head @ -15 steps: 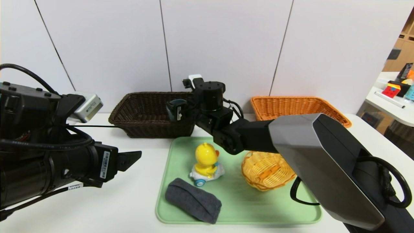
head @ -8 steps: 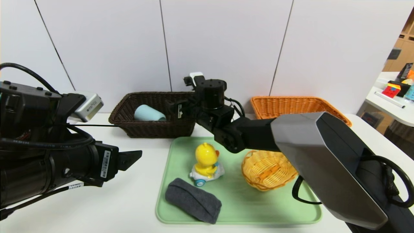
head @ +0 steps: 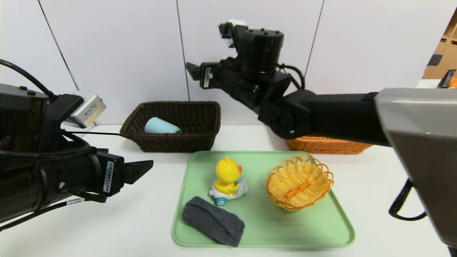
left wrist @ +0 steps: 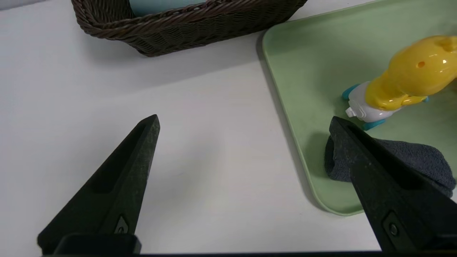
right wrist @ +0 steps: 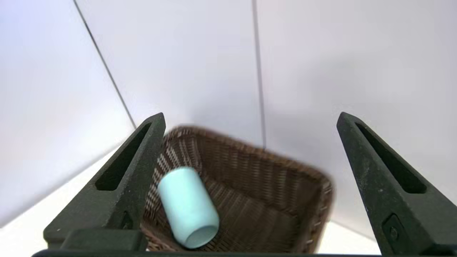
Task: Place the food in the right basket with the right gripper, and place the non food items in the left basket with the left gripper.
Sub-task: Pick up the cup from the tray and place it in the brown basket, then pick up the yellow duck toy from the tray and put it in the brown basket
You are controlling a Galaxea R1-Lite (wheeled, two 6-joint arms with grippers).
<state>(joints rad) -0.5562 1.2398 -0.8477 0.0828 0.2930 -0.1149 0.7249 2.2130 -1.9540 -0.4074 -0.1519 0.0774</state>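
A: Where were our 2 grippers, and why?
B: Our right gripper [right wrist: 251,114] hung above the dark brown basket [head: 175,144], jaws apart, presumably for release. Our left gripper [left wrist: 244,116] waited beside the green tray [head: 292,240], jaws apart, likely leaving room.
A: What had changed?
B: Our right arm had risen from the basket. The blue cup [head: 161,126] lay inside; the duck [head: 227,175] and grey cloth [head: 213,221] remained traywards.

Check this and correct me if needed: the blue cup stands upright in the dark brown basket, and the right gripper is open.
The cup lies on its side, as the right wrist view shows. It is in the dark brown basket, and the right gripper is open.
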